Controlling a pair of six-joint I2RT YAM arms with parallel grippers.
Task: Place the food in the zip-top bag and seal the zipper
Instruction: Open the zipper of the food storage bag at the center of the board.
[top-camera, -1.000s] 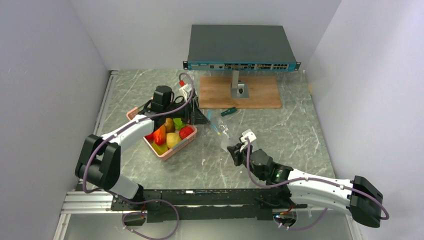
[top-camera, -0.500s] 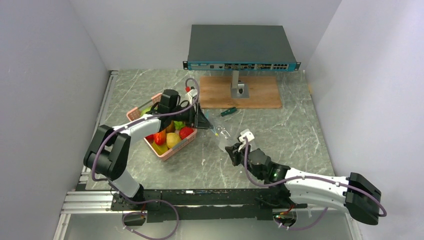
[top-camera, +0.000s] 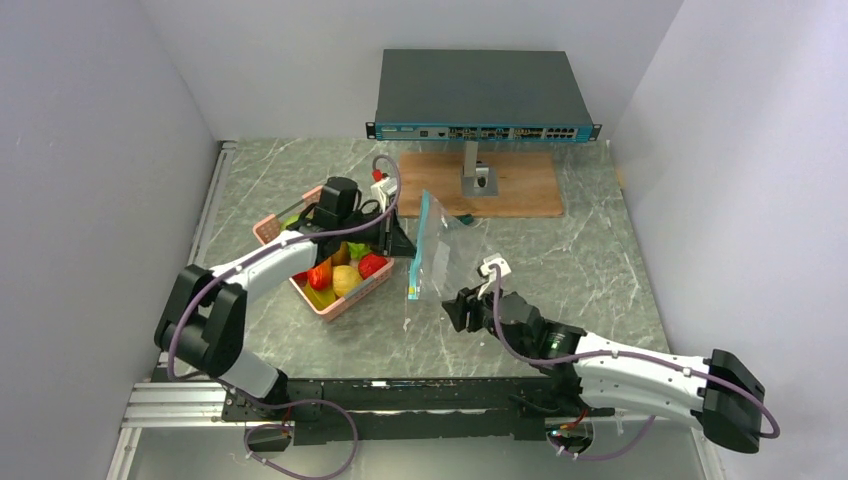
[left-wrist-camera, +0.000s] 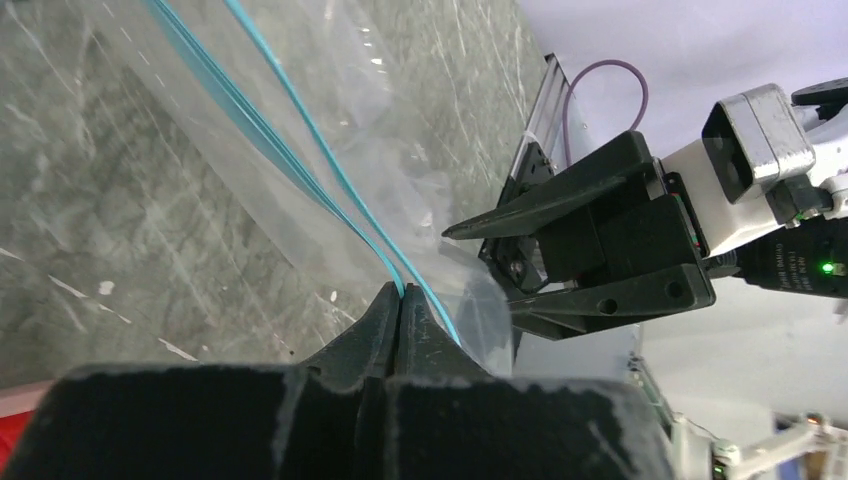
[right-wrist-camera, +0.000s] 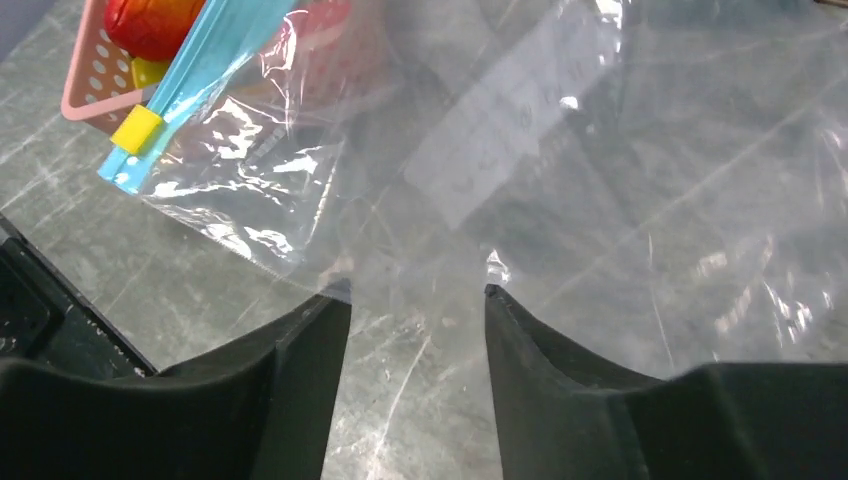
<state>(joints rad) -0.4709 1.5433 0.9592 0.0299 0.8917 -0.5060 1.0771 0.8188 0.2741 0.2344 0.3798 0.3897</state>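
Note:
The clear zip-top bag (top-camera: 432, 250) stands spread upright between my two grippers. Its teal zipper (top-camera: 418, 245) faces the basket, and a yellow slider (right-wrist-camera: 135, 130) sits near the strip's end. My left gripper (top-camera: 403, 243) is shut on the zipper (left-wrist-camera: 330, 180), pinching the strip right at its fingertips (left-wrist-camera: 400, 297). My right gripper (top-camera: 452, 308) stands open at the bag's other edge. The crinkled plastic (right-wrist-camera: 520, 150) lies just past its fingertips (right-wrist-camera: 415, 295). The food, red (top-camera: 372, 264), yellow (top-camera: 346, 280) and orange (top-camera: 320, 274) pieces, lies in the pink basket (top-camera: 268, 228).
A network switch (top-camera: 480, 95) on a metal stand rises from a wooden board (top-camera: 520, 190) at the back. Grey walls close in on the left and right. The basket's rim (right-wrist-camera: 85, 85) sits close behind the bag's zipper end.
My left gripper has shut on the zipper, so the crumpled bag now stands spread out. My right gripper has opened and shifted slightly left.

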